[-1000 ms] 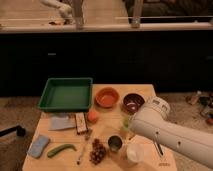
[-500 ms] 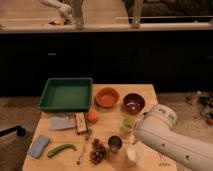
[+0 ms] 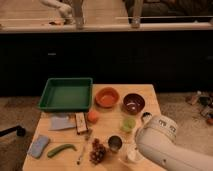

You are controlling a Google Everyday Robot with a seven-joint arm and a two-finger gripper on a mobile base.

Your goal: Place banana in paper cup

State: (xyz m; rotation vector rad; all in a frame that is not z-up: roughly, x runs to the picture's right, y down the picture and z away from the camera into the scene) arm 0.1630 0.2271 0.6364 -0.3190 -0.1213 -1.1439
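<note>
The paper cup (image 3: 131, 155) is a white round cup near the table's front edge, right of the dark metal cup (image 3: 115, 143). My white arm (image 3: 161, 146) crosses the table's near right corner and covers part of the paper cup's right side. The banana is out of view. My gripper is not in view either; only the arm's bulky white link and its rounded joint (image 3: 146, 117) show.
On the wooden table (image 3: 150, 92) sit a green tray (image 3: 65, 94), an orange bowl (image 3: 107, 97), a dark bowl (image 3: 133, 103), an orange fruit (image 3: 93, 116), a light-green cup (image 3: 129, 123), grapes (image 3: 98, 152), a green vegetable (image 3: 61, 149), a blue cloth (image 3: 38, 146) and a small box (image 3: 80, 122).
My arm has moved nearer to the frame's bottom right corner, uncovering the light-green cup. The things on the table have not moved.
</note>
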